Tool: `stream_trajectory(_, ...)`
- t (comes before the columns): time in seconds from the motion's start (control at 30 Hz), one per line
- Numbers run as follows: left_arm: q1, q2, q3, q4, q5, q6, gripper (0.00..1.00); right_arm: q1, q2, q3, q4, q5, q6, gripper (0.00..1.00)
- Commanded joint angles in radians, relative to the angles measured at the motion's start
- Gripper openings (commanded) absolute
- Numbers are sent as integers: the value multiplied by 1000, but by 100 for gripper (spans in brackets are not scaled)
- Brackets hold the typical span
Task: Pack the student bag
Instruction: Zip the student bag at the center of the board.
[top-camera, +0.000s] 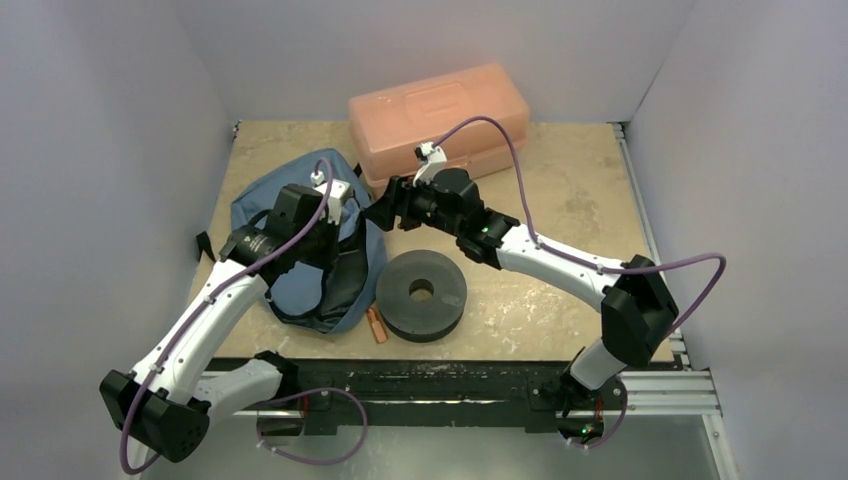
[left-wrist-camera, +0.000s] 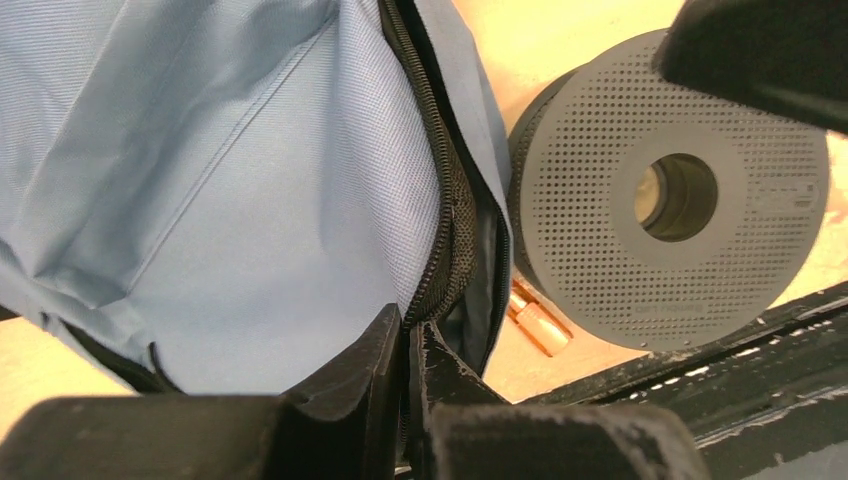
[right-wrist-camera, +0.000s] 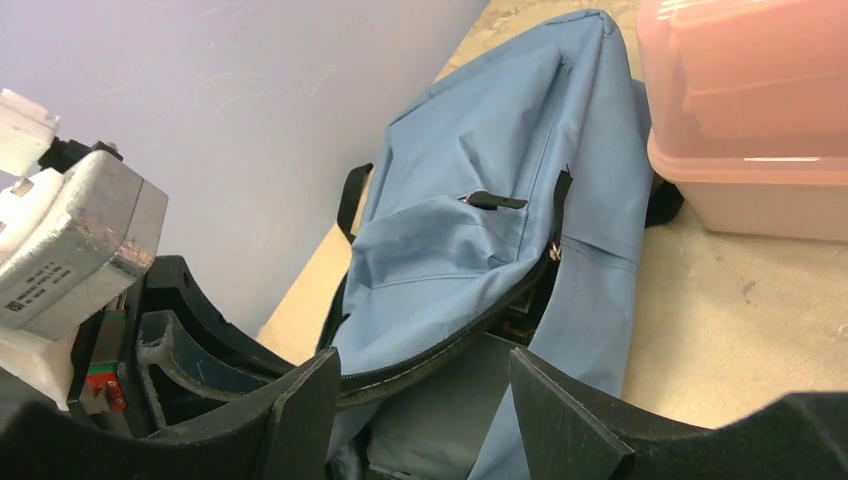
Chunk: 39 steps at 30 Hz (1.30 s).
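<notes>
The student bag (top-camera: 290, 190) is a slate-blue backpack lying at the left of the table, its zipper parted to show dark lining. My left gripper (left-wrist-camera: 408, 325) is shut on the zippered rim of the bag (left-wrist-camera: 200, 180) and holds that edge up. In the top view the left gripper (top-camera: 338, 235) sits over the bag's right side. My right gripper (right-wrist-camera: 420, 370) is open just above the bag's mouth, with the zipper rim running past its left finger. It faces the bag (right-wrist-camera: 480, 160) from the right, and nothing is gripped in it. In the top view the right gripper (top-camera: 385, 212) is at the bag's right edge.
A salmon-pink plastic box (top-camera: 440, 115) stands at the back, close behind the right wrist. A dark grey perforated spool (top-camera: 421, 293) lies right of the bag, with a small copper-coloured piece (top-camera: 376, 325) between them near the front rail. White walls enclose the table.
</notes>
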Motion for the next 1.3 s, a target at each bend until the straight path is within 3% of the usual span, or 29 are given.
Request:
stream_trajectory(0.0, 3, 16, 24, 63, 101, -61, 16, -3, -1, 9, -9, -10, 9, 66)
stream_trajectory(0.1, 5, 52, 66, 37, 143, -148, 45, -2, -28, 2, -59, 18, -7, 66)
stream_trajectory(0.23, 74, -58, 44, -25, 107, -238, 70, 7, -83, -18, -110, 42, -60, 69)
stream_trajectory(0.33, 228, -179, 23, -83, 85, -306, 82, 47, -106, -47, -98, 22, -97, 76)
stream_trajectory(0.47, 490, -267, -24, -125, -13, -361, 99, 189, -54, -23, -112, 48, -166, 77)
stream_trajectory(0.6, 682, -246, -122, -83, -40, -442, 100, 295, 39, 19, -131, 63, -162, 73)
stream_trajectory(0.73, 813, -204, -272, 74, 1, -520, 100, 322, 76, 12, -41, -30, -148, 71)
stream_trajectory(0.9, 889, -75, -294, 182, 162, -542, 98, 323, 148, 79, -62, -82, -169, 68)
stream_trajectory(1.03, 916, 17, -247, 185, 106, -545, 96, 323, 158, 113, -65, -86, -174, 68)
stream_trajectory(1.13, 987, 47, -286, 244, 98, -571, 86, 324, 163, 140, -77, -80, -180, 67)
stream_trajectory(1.27, 1064, 117, -346, 402, 296, -568, 77, 323, 166, 178, -104, -63, -193, 67)
